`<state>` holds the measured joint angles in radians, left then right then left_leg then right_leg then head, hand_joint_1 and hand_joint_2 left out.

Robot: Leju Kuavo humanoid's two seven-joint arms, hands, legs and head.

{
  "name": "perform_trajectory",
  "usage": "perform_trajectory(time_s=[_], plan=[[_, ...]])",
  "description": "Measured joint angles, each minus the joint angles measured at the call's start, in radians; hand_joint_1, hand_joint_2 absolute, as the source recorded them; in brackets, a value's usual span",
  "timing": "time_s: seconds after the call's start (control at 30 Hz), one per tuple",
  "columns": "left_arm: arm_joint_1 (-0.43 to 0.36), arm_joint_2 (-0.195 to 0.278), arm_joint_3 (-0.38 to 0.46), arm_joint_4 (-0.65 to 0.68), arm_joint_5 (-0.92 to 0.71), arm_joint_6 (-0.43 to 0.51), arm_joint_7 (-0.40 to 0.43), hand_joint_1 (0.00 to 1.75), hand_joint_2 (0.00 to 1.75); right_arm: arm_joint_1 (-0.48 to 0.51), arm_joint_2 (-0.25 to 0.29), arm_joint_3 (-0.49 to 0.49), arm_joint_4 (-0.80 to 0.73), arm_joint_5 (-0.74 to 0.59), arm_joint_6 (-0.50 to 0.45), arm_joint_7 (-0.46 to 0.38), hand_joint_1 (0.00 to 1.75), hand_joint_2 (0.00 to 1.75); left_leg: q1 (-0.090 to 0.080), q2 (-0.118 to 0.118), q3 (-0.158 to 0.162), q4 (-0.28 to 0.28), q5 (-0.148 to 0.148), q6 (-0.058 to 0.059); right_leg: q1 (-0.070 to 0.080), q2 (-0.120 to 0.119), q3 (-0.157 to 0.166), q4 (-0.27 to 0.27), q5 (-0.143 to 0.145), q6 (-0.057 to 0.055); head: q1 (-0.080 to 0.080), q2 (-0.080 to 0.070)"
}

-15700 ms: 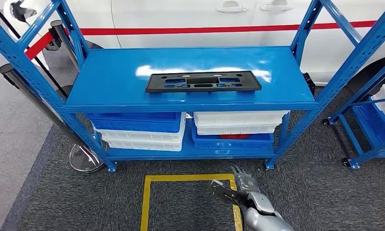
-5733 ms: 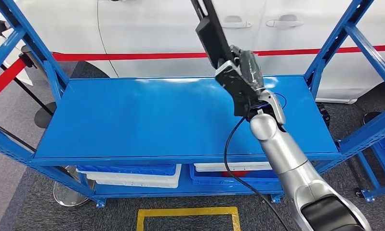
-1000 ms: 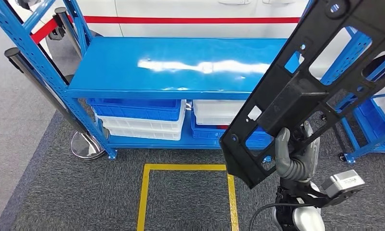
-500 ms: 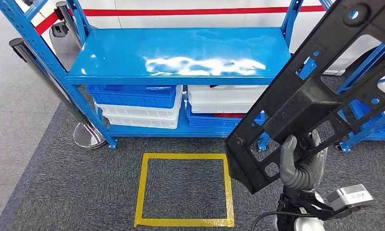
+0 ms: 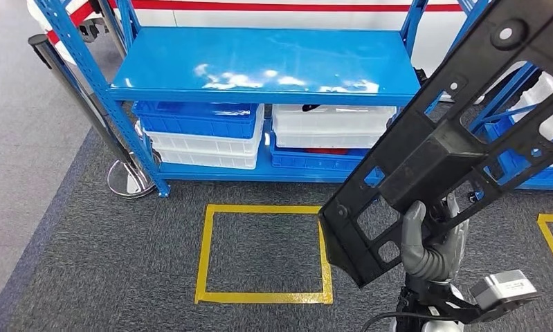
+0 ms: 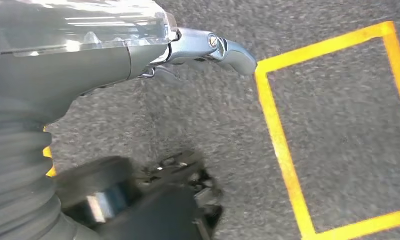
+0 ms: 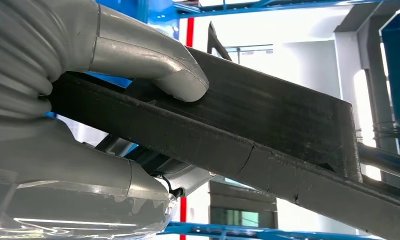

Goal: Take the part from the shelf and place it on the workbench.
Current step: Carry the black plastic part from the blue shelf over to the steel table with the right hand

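Note:
The part [image 5: 432,159] is a long black plastic frame with cut-outs, tilted up from low centre toward the top right in the head view. My right hand [image 5: 429,243] grips it near its lower end, well away from the shelf. In the right wrist view my thumb [image 7: 157,65] presses on the part's [image 7: 268,135] dark bar. The blue shelf [image 5: 259,62] stands ahead with a bare top. My left hand [image 6: 208,45] hangs over the carpet, one finger stretched out and nothing in it.
Blue and white bins [image 5: 204,135] sit under the shelf top. A yellow taped square [image 5: 263,252] marks the grey carpet before the shelf, seen also as yellow tape [image 6: 283,145]. A stanchion base [image 5: 128,185] stands at the left. Another blue rack [image 5: 529,166] is at the right.
The whole picture has shifted: the shelf now lies higher and farther off, and more carpet shows. The part stays in my right hand at much the same tilt.

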<state>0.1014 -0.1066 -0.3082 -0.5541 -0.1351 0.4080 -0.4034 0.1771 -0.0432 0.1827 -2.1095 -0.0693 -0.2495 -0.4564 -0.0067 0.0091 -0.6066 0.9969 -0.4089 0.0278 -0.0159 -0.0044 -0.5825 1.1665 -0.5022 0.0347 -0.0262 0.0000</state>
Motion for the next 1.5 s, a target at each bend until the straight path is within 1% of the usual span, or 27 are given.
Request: perform_trajectory(time_s=[0.03, 0.1, 0.17, 0.2, 0.27, 0.33, 0.37, 0.4, 0.43, 0.5, 0.57, 0.63, 0.7, 0.73, 0.83, 0.9, 0.93, 0.97, 1.03, 1.1, 1.17, 1.23, 1.27, 1.33, 1.4, 1.43, 1.5], plan=[[-0.014, -0.005, 0.000, 0.007, 0.000, 0.001, 0.000, 0.00, 1.75, -0.003, 0.000, 0.003, -0.001, 0.006, -0.003, 0.005, 1.75, 1.75, -0.001, -0.001, -0.013, 0.010, 0.005, -0.004, 0.002, 0.001, 0.046, -0.069, -0.005, -0.005, 0.000, 0.000], [-0.034, -0.012, 0.001, 0.022, 0.001, 0.003, -0.006, 0.00, 1.75, -0.005, 0.000, 0.008, -0.002, 0.017, -0.011, 0.012, 1.75, 1.75, -0.003, -0.002, -0.027, 0.019, 0.019, -0.014, 0.008, 0.003, 0.090, -0.147, -0.026, -0.018, -0.001, 0.000], [-0.046, -0.015, 0.002, 0.038, 0.004, 0.005, -0.014, 0.00, 1.75, -0.004, 0.001, 0.011, -0.004, 0.033, -0.027, 0.015, 1.75, 1.75, -0.002, -0.002, -0.033, 0.019, 0.030, -0.024, 0.008, 0.002, 0.082, -0.154, -0.016, -0.031, 0.000, 0.000], [-0.050, -0.016, 0.003, 0.046, 0.006, 0.005, -0.018, 0.00, 1.75, -0.004, 0.003, 0.011, -0.004, 0.044, -0.038, 0.016, 1.75, 1.75, -0.002, -0.003, -0.039, 0.027, 0.020, -0.030, 0.005, 0.000, 0.076, -0.156, -0.008, -0.038, -0.001, 0.000], [-0.054, -0.017, 0.004, 0.058, 0.008, 0.007, -0.022, 0.00, 1.75, -0.002, 0.008, 0.012, -0.004, 0.068, -0.062, 0.017, 1.75, 1.75, 0.001, -0.005, -0.063, 0.096, -0.055, -0.042, -0.001, -0.003, 0.057, -0.159, 0.011, -0.053, -0.002, 0.000], [-0.056, -0.017, 0.004, 0.065, 0.007, 0.009, -0.023, 0.00, 1.75, 0.001, 0.013, 0.013, -0.004, 0.086, -0.084, 0.015, 1.75, 1.75, 0.007, -0.006, -0.092, 0.224, -0.148, -0.052, 0.000, -0.004, 0.032, -0.157, 0.030, -0.058, -0.003, 0.000], [-0.058, -0.017, 0.004, 0.068, 0.004, 0.011, -0.023, 0.00, 1.75, 0.004, 0.015, 0.013, -0.003, 0.091, -0.094, 0.011, 1.75, 1.75, 0.010, -0.005, -0.098, 0.277, -0.169, -0.055, 0.000, -0.005, 0.018, -0.155, 0.040, -0.057, -0.003, 0.000], [-0.060, -0.017, 0.004, 0.071, 0.002, 0.013, -0.023, 0.00, 1.75, 0.007, 0.017, 0.013, -0.003, 0.094, -0.102, 0.006, 1.75, 1.75, 0.012, -0.005, -0.091, 0.302, -0.167, -0.057, 0.000, -0.006, 0.004, -0.152, 0.048, -0.056, -0.003, 0.000], [-0.061, -0.017, 0.004, 0.073, 0.000, 0.015, -0.023, 0.00, 1.75, 0.010, 0.018, 0.013, -0.002, 0.096, -0.109, -0.001, 1.75, 1.75, 0.013, -0.006, -0.068, 0.292, -0.146, -0.057, 0.000, -0.006, -0.011, -0.147, 0.056, -0.054, -0.003, 0.000], [-0.065, -0.017, 0.004, 0.075, -0.003, 0.018, -0.020, 0.00, 1.75, 0.013, 0.021, 0.013, -0.002, 0.095, -0.118, -0.011, 1.75, 1.75, 0.014, -0.007, 0.024, 0.176, -0.100, -0.051, 0.000, -0.005, -0.035, -0.138, 0.069, -0.048, -0.003, 0.000], [-0.071, -0.018, 0.004, 0.075, -0.007, 0.021, -0.016, 0.00, 1.75, 0.014, 0.025, 0.013, -0.003, 0.095, -0.129, -0.014, 1.75, 1.75, 0.010, -0.011, 0.110, 0.041, -0.099, -0.042, 0.000, -0.005, -0.049, -0.136, 0.084, -0.038, -0.003, 0.000], [-0.074, -0.018, 0.004, 0.075, -0.009, 0.023, -0.012, 0.00, 1.75, 0.016, 0.027, 0.013, -0.003, 0.096, -0.142, -0.016, 1.75, 1.75, 0.003, -0.013, 0.133, -0.009, -0.107, -0.033, -0.001, -0.006, -0.052, -0.143, 0.100, -0.024, -0.003, 0.000], [-0.073, -0.019, 0.004, 0.076, -0.006, 0.023, -0.008, 0.00, 1.75, 0.019, 0.029, 0.010, -0.005, 0.093, -0.155, -0.019, 1.75, 1.75, 0.005, -0.010, 0.126, -0.022, -0.090, -0.020, -0.002, -0.006, -0.055, -0.144, 0.103, -0.011, -0.002, 0.000], [-0.073, -0.020, 0.004, 0.077, -0.004, 0.023, -0.006, 0.00, 1.75, 0.020, 0.031, 0.008, -0.007, 0.088, -0.160, -0.022, 1.75, 1.75, 0.007, -0.007, 0.121, -0.027, -0.080, -0.012, -0.003, -0.004, -0.064, -0.125, 0.085, -0.007, -0.002, 0.000], [-0.073, -0.023, 0.004, 0.078, 0.001, 0.023, -0.004, 0.00, 1.75, 0.024, 0.033, -0.004, -0.008, 0.067, -0.172, -0.031, 1.75, 1.75, 0.005, 0.000, 0.094, -0.028, -0.054, 0.003, -0.004, 0.001, -0.126, 0.040, -0.032, -0.001, -0.001, 0.000], [-0.073, -0.023, 0.004, 0.078, 0.002, 0.024, -0.002, 0.00, 1.75, 0.029, 0.033, -0.014, -0.008, 0.053, -0.177, -0.030, 1.75, 1.75, 0.002, 0.008, 0.071, -0.019, -0.043, 0.005, -0.004, 0.001, -0.144, 0.127, -0.071, 0.002, -0.001, 0.000], [-0.073, -0.023, 0.004, 0.078, 0.002, 0.024, -0.001, 0.00, 1.75, 0.032, 0.033, -0.019, -0.008, 0.046, -0.179, -0.029, 1.75, 1.75, 0.001, 0.013, 0.061, -0.013, -0.040, 0.004, -0.004, 0.000, -0.127, 0.118, -0.065, 0.003, -0.001, 0.000], [-0.072, -0.024, 0.004, 0.078, 0.003, 0.025, 0.001, 0.00, 1.75, 0.035, 0.034, -0.022, -0.008, 0.037, -0.179, -0.030, 1.75, 1.75, 0.001, 0.019, 0.052, -0.006, -0.038, 0.004, -0.004, -0.004, -0.088, 0.070, -0.043, 0.002, -0.001, 0.000], [-0.072, -0.025, 0.004, 0.078, 0.005, 0.027, 0.003, 0.00, 1.75, 0.040, 0.034, -0.029, -0.008, 0.018, -0.175, -0.035, 1.75, 1.75, -0.002, 0.032, 0.040, 0.010, -0.038, -0.001, 0.000, -0.033, 0.002, -0.067, -0.007, -0.006, -0.001, 0.000], [-0.072, -0.025, 0.004, 0.078, 0.007, 0.029, 0.005, 0.00, 1.75, 0.044, 0.038, -0.033, -0.009, 0.004, -0.171, -0.041, 1.75, 1.75, -0.005, 0.046, 0.034, 0.021, -0.037, -0.010, 0.007, -0.052, 0.038, -0.135, 0.003, -0.018, -0.001, 0.000], [-0.071, -0.026, 0.004, 0.078, 0.009, 0.031, 0.006, 0.00, 1.75, 0.050, 0.042, -0.035, -0.010, 0.000, -0.169, -0.042, 1.75, 1.75, -0.006, 0.061, 0.033, 0.021, -0.034, -0.020, 0.009, -0.039, 0.030, -0.138, 0.012, -0.031, -0.001, 0.000], [-0.072, -0.026, 0.004, 0.078, 0.010, 0.032, 0.006, 0.00, 1.75, 0.054, 0.047, -0.036, -0.010, -0.002, -0.168, -0.041, 1.75, 1.75, -0.003, 0.053, 0.027, 0.038, -0.050, -0.031, 0.003, -0.024, 0.024, -0.144, 0.025, -0.044, -0.002, 0.000], [-0.072, -0.025, 0.004, 0.078, 0.010, 0.032, 0.007, 0.00, 1.75, 0.055, 0.049, -0.036, -0.011, -0.003, -0.167, -0.041, 1.75, 1.75, -0.001, 0.038, 0.014, 0.071, -0.077, -0.037, 0.000, -0.016, 0.019, -0.147, 0.032, -0.051, -0.002, 0.000], [-0.070, -0.025, 0.004, 0.079, 0.010, 0.033, 0.008, 0.00, 1.75, 0.056, 0.053, -0.036, -0.011, -0.005, -0.166, -0.040, 1.75, 1.75, 0.005, 0.007, -0.031, 0.190, -0.157, -0.046, 0.000, 0.001, 0.004, -0.146, 0.044, -0.058, -0.003, 0.000], [-0.068, -0.025, 0.004, 0.079, 0.010, 0.035, 0.011, 0.00, 1.75, 0.057, 0.056, -0.036, -0.011, -0.006, -0.165, -0.038, 1.75, 1.75, 0.008, 0.001, -0.062, 0.291, -0.203, -0.050, 0.000, 0.022, -0.013, -0.141, 0.055, -0.058, -0.003, 0.000], [-0.068, -0.025, 0.004, 0.079, 0.010, 0.036, 0.011, 0.00, 1.75, 0.058, 0.057, -0.036, -0.011, -0.006, -0.165, -0.037, 1.75, 1.75, 0.009, 0.000, -0.055, 0.294, -0.199, -0.050, 0.000, 0.033, -0.021, -0.139, 0.060, -0.056, -0.003, 0.000], [-0.068, -0.025, 0.004, 0.079, 0.010, 0.038, 0.012, 0.00, 1.75, 0.060, 0.058, -0.036, -0.011, -0.006, -0.165, -0.035, 1.75, 1.75, 0.009, -0.014, 0.014, 0.188, -0.148, -0.043, 0.000, 0.057, -0.033, -0.134, 0.068, -0.050, -0.003, 0.000]])
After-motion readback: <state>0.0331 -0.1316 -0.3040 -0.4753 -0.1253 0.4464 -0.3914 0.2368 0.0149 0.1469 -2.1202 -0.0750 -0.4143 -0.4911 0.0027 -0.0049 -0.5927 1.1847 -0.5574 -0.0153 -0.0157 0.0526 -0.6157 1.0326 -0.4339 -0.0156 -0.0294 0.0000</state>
